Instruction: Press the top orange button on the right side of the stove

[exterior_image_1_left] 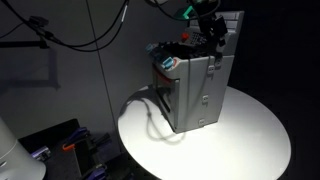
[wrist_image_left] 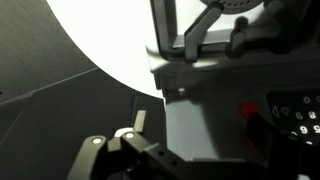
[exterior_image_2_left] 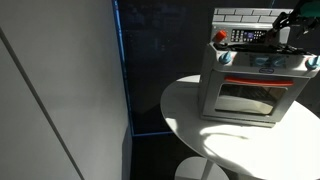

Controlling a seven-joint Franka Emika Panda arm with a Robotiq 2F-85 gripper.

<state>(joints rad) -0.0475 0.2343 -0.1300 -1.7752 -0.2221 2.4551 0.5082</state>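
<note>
1. While the toy stove (exterior_image_1_left: 195, 90) sits upright on the round white table (exterior_image_1_left: 255, 130), the gripper (exterior_image_1_left: 208, 28) hangs near its back panel (jaws spread or pressed together, I cannot tell).
2. Best descend slowly and squarely onto the red-orange button (wrist_image_left: 247, 108), without shoving the stove.

A round white table (exterior_image_1_left: 250, 130) lies brightly lit below the pincer (exterior_image_1_left: 210, 33). A grey wall (exterior_image_2_left: 60, 90) stands well apart from it, in a dark room.
</note>
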